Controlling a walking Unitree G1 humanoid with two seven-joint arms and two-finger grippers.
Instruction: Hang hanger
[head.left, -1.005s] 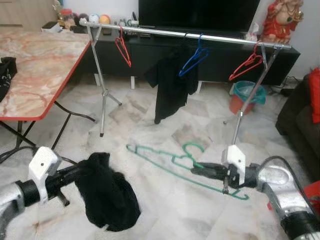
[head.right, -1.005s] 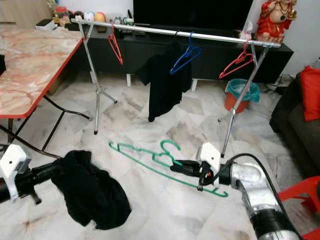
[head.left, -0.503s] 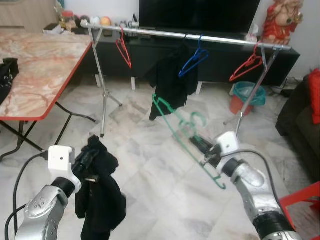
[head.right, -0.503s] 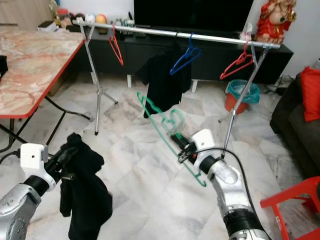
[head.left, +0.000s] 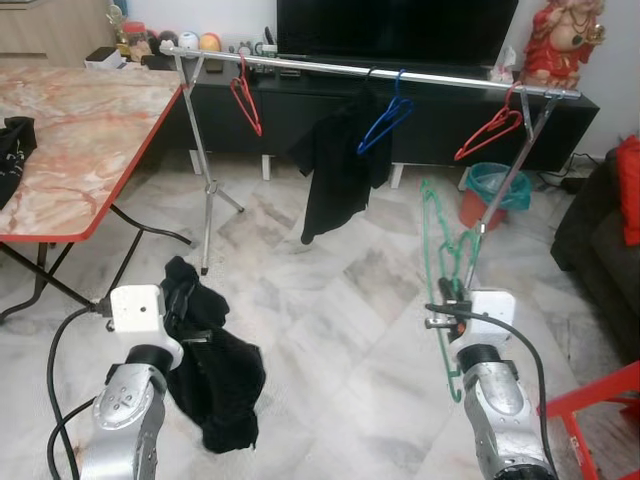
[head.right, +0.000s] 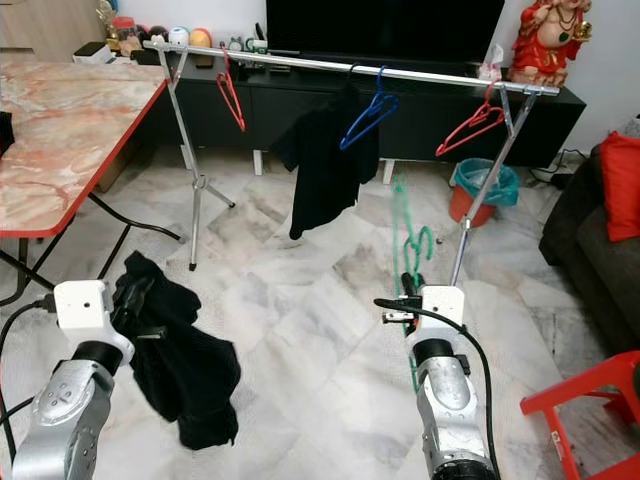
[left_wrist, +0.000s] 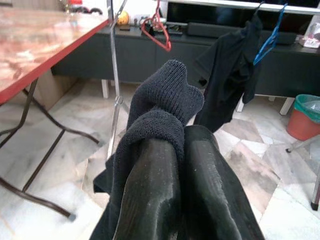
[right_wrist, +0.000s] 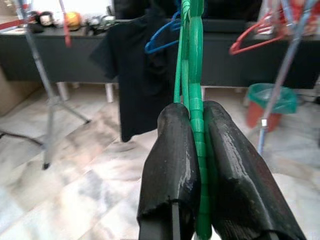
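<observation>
the right gripper (right_wrist: 192, 125) is clenched on the green hanger (head.left: 440, 250), which stands upright, rising toward 12 o'clock out of its fingers, short of the clothes rail (head.left: 370, 68). the left gripper (left_wrist: 180, 150) pinches a black garment (head.left: 215, 370) hanging beneath it.

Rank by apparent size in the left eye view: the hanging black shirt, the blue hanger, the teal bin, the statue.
1. Black shirt.
2. Teal bin and red statue: look alike, unranked.
3. Blue hanger, smallest.
</observation>
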